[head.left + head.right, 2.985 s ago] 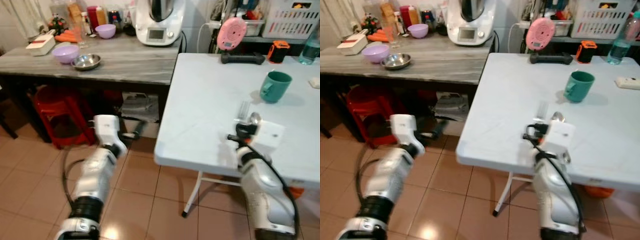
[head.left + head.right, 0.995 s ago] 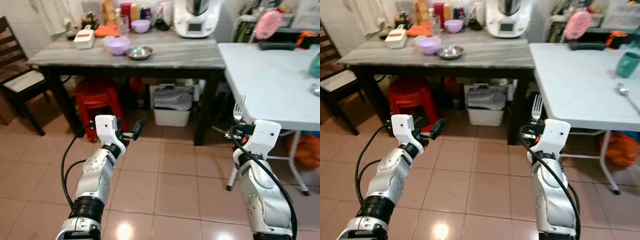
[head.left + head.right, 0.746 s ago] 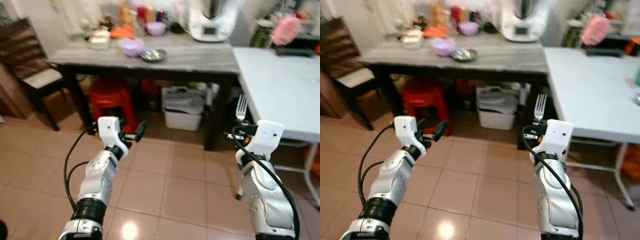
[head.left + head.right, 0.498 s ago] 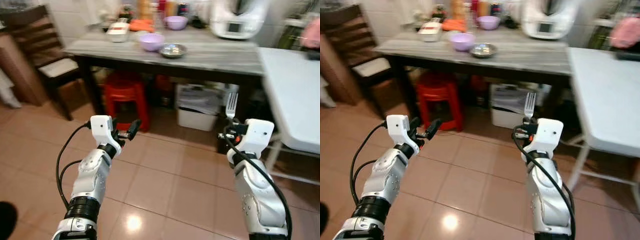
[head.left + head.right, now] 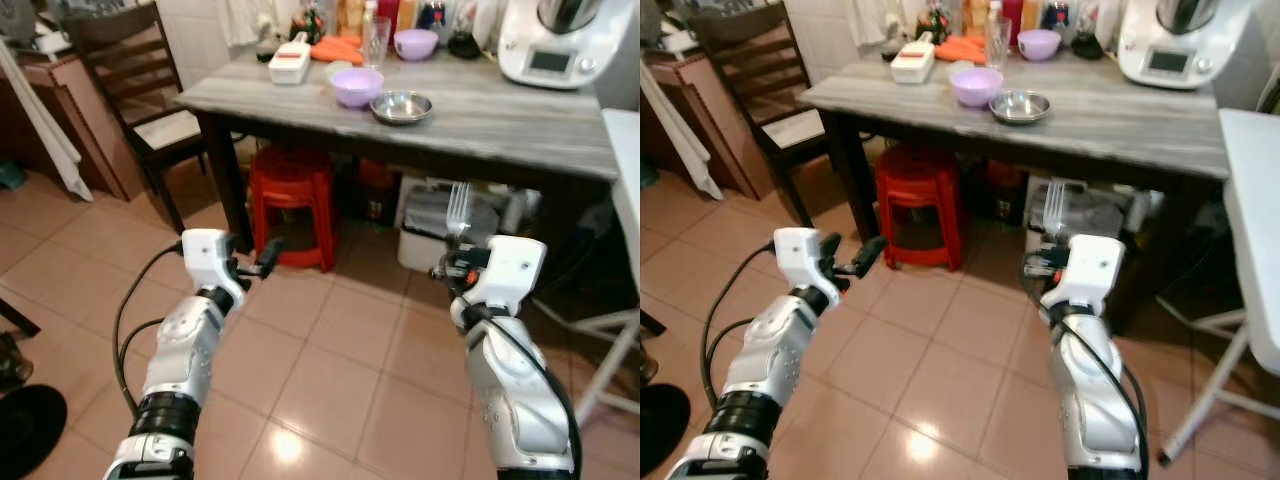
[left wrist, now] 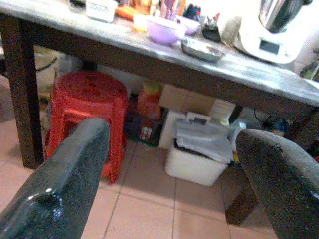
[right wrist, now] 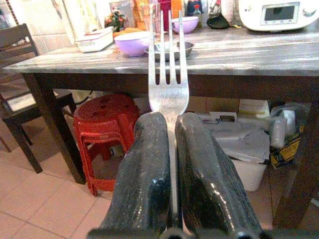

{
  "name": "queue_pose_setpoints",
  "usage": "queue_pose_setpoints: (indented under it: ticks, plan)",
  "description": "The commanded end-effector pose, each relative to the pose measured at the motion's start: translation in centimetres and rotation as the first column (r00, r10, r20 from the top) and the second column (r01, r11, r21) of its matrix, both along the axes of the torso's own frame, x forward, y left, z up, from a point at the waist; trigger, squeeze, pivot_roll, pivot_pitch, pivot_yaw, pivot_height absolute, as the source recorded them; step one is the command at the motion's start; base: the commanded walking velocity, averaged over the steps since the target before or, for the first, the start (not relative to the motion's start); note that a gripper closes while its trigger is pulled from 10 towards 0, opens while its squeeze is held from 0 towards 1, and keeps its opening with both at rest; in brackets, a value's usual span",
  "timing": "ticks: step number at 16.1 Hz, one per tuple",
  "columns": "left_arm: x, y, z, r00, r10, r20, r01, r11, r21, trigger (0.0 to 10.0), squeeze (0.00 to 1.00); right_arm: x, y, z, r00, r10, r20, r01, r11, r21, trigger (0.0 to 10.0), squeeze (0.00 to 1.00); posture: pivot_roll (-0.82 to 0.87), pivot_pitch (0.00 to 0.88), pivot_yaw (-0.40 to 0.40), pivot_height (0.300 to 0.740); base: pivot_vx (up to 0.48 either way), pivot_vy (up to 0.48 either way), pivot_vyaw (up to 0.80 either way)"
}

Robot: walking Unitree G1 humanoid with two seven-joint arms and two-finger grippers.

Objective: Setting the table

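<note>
- The right claw point(image 5: 452, 268) is clamped on a fork point(image 7: 168, 74), held out over the tiled floor point(image 5: 330, 370) in front of the robot, short of the table's point(image 5: 480, 115) near edge.
- The fork stands upright, tines up; in the right wrist view its neck sits pinched between the two black fingers point(image 7: 142, 174), which press close together.
- The left claw point(image 5: 262, 258) is spread wide and holds nothing — in the left wrist view its two fingers point(image 6: 65, 174) stand well apart with the space under the table between them.
- The left claw hangs over the floor, in front of the table's left end.
- On the grey wood-grain table, near its middle: a lilac bowl point(image 5: 357, 86) and, just beside it on the right, a steel bowl point(image 5: 401, 106).
- Toward the back edge: a white box point(image 5: 289, 62) at the left, something orange point(image 5: 338, 48) next to it, a clear glass point(image 5: 375, 40), a second lilac bowl point(image 5: 415, 43), and a white appliance point(image 5: 555, 40) with a small screen at the right end.
- Under the table: a red stool point(image 5: 292, 195) at the left and a white bin point(image 6: 199, 154) with a bag in it further right.
- A dark wooden chair point(image 5: 135, 75) stands past the table's left end.
- A white table's edge point(image 5: 1250, 230) and leg show at the far right.
</note>
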State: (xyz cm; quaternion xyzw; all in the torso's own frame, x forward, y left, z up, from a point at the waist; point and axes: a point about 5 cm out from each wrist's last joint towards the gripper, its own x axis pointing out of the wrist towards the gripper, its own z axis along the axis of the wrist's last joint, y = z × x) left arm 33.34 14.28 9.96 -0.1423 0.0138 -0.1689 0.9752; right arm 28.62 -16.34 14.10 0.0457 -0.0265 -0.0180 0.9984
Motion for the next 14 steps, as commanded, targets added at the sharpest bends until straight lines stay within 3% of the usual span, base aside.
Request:
queue_pose_setpoints:
  ticks: [1,5,10,14]
  plan:
    - [0.14,-1.11,0.31,0.999,-0.032,0.009,0.032,0.999,0.000,10.0,0.00,-0.16,-0.72,0.34,1.000,-0.019,0.018,0.019,1.000,-0.017,10.0,0.00,-0.08,0.000,0.046,0.740,0.356,0.000,0.00]
    - [0.15,-1.23,0.32,0.999,-0.036,0.010,0.036,0.999,0.001,10.0,0.00,-0.09,-0.58,0.35,1.000,-0.014,0.020,0.014,1.000,-0.023,10.0,0.00,-0.07,0.000,0.045,0.740,0.356,0.000,0.71]
    - [0.11,-1.72,0.27,0.999,-0.051,0.012,0.051,0.999,-0.008,10.0,0.00,0.00,-0.90,0.07,0.999,-0.032,0.000,0.032,0.999,-0.021,10.0,0.00,-0.08,0.000,0.041,0.740,0.353,0.000,0.00]
    - [0.07,-2.03,0.24,0.998,-0.062,0.013,0.062,0.998,-0.012,10.0,0.00,0.19,-1.07,0.10,0.999,-0.048,-0.004,0.048,0.998,-0.032,10.0,0.00,-0.08,0.000,0.039,0.740,0.480,0.000,-0.68]
